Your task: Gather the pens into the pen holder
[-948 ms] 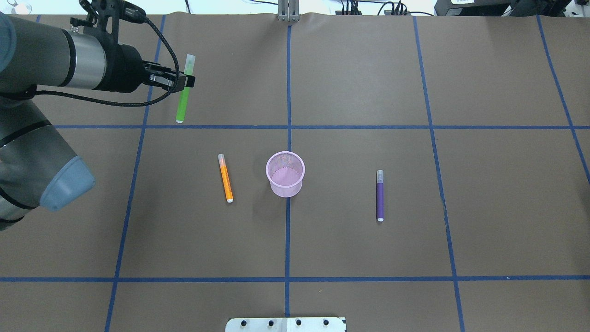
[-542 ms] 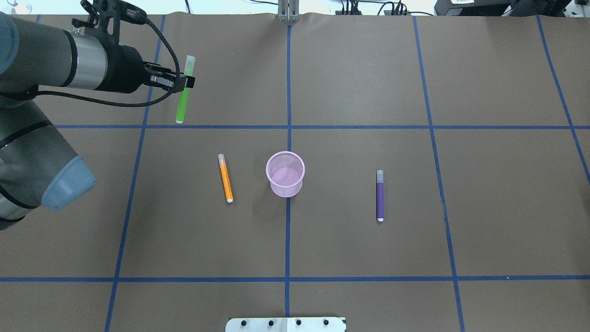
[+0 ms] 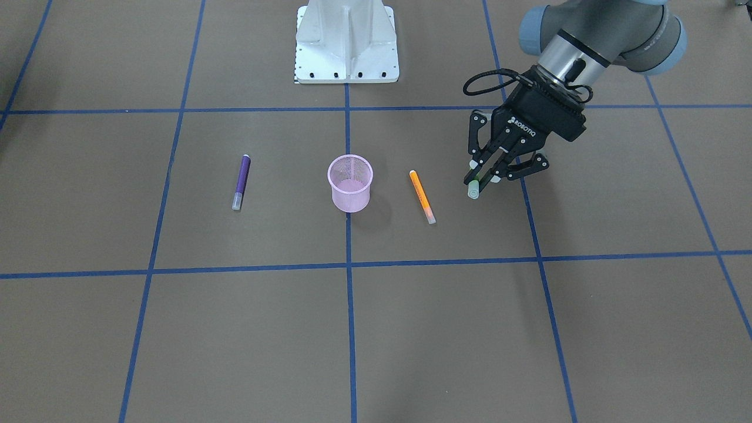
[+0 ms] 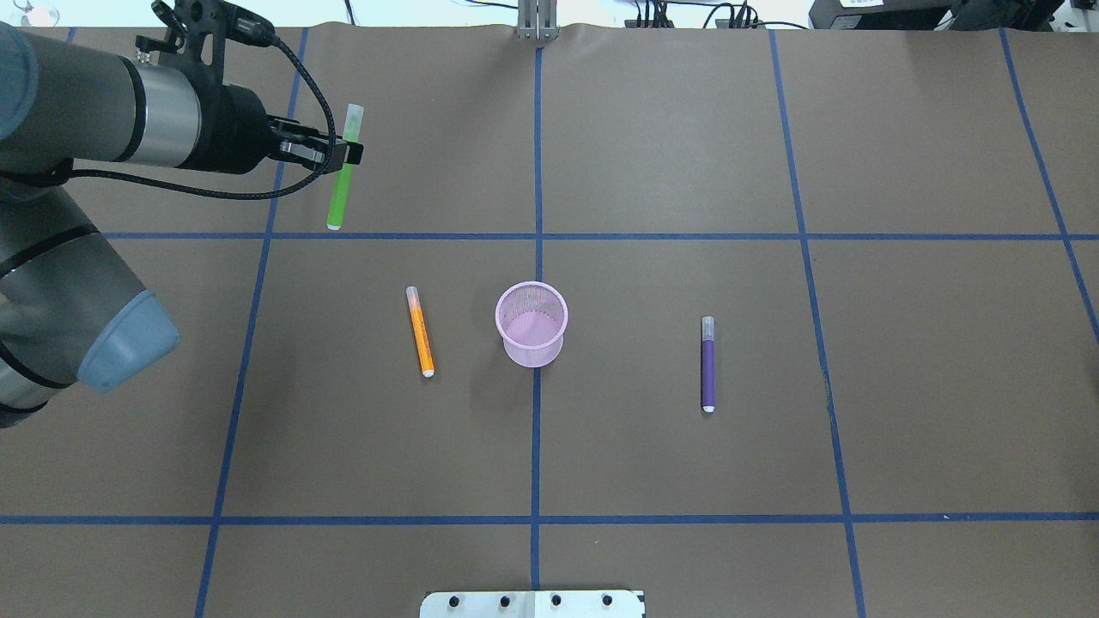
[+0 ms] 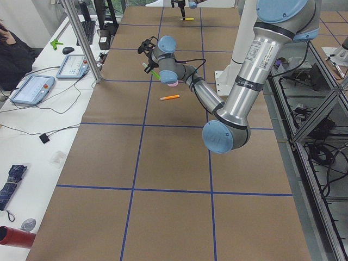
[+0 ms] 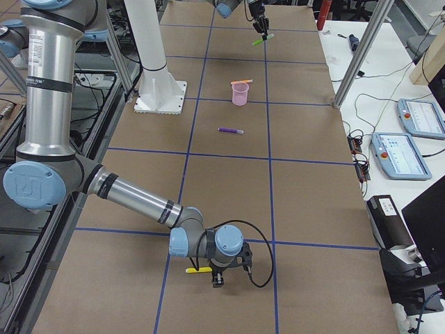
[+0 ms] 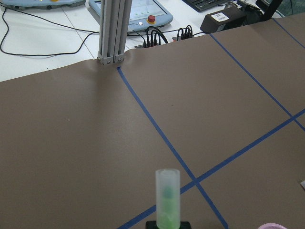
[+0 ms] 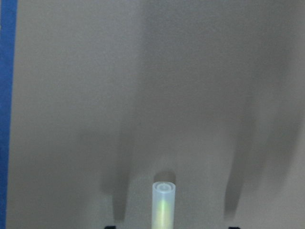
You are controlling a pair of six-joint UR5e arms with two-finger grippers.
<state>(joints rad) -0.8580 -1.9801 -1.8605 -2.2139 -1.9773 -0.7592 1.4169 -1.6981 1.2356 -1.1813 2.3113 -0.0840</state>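
Note:
My left gripper (image 4: 348,153) is shut on the green pen (image 4: 342,193) and holds it off the table at the far left, its pale cap (image 3: 473,191) sticking out past the fingers. The pink mesh pen holder (image 4: 532,352) stands upright at the middle with nothing in it. An orange pen (image 4: 420,332) lies just left of it and a purple pen (image 4: 708,365) lies further off to its right. My right gripper (image 6: 217,278) is low over the table's far right end, fingers apart, with a yellowish pen (image 8: 163,205) between them.
Brown paper with blue tape lines (image 4: 537,429) covers the table. The robot's white base plate (image 3: 346,41) sits at the near edge. A metal post (image 4: 537,21), cables and tablets line the far side. A person sits at the desk in the exterior left view.
The left arm has shifted only very slightly; the green pen stays in the grip at the same spot. The holder and both lying pens have not moved.

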